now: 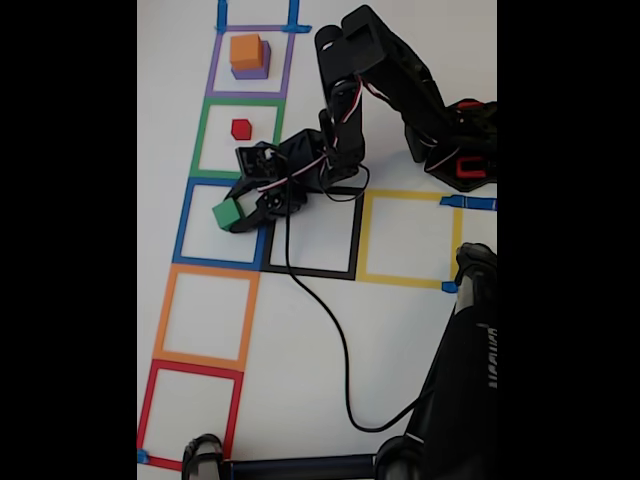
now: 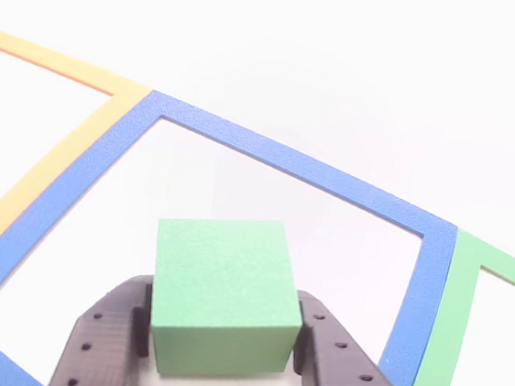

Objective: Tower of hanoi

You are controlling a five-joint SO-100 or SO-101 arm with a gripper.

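While the white table [image 1: 400,330] stretches out beneath a column of taped squares, the black robot arm [image 1: 385,80] reaches in from the right of the fixed view and bends down over the blue square [image 1: 185,225]. Its jaws [image 1: 243,213] are pinching a green cube [image 1: 228,213], one black finger [image 2: 98,347] pressed to each side, with the cube inside the blue outline near that square's middle. Farther up the column, an orange cube [image 1: 245,50] sits stacked on a purple cube [image 1: 255,70] in the purple square [image 1: 213,65], and a small red cube [image 1: 241,128] rests alone in the green square [image 1: 202,140]. Judging by the sizes, the green cube probably belongs on a larger block or a bare square; carrying it level, with the grip unchanged, and setting it down squarely should serve best.
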